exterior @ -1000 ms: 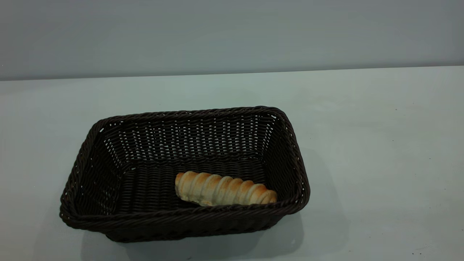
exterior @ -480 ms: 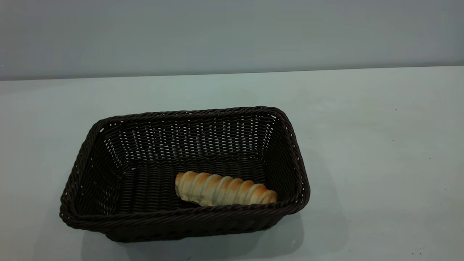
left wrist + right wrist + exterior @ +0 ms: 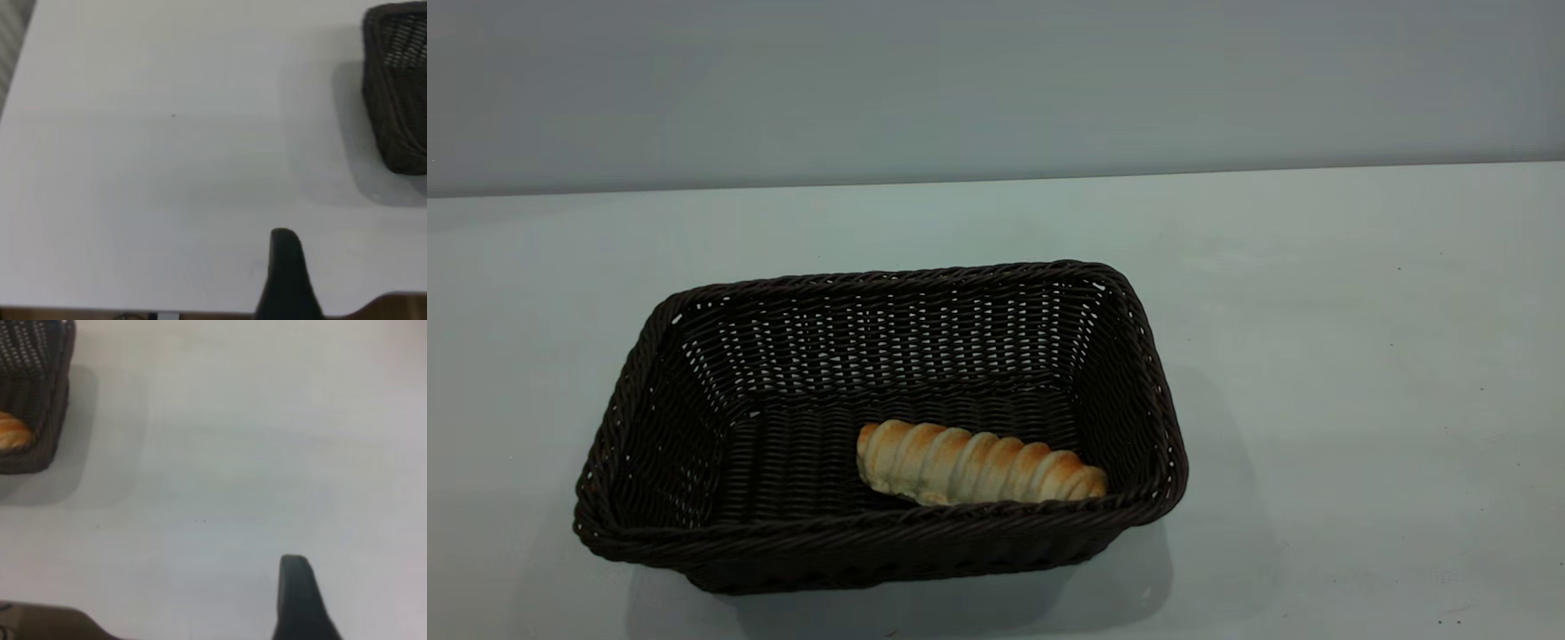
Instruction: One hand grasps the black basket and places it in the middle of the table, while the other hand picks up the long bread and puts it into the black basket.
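The long bread [image 3: 980, 465] lies on the floor of the black basket [image 3: 880, 547], lengthwise along the near wall and toward the basket's right end, its ridged crust facing up. In the right wrist view one end of it shows over the basket's wall. The basket sits flat on the white bench [image 3: 1360, 356], a little left of the middle in the exterior view.

Neither arm shows in the exterior view. Each wrist view shows one dark fingertip over bare bench, well apart from the basket: the left hand [image 3: 287, 277] off one end of it, the right hand [image 3: 301, 597] off the other. Neither hand holds anything; how far either stands open cannot be told.
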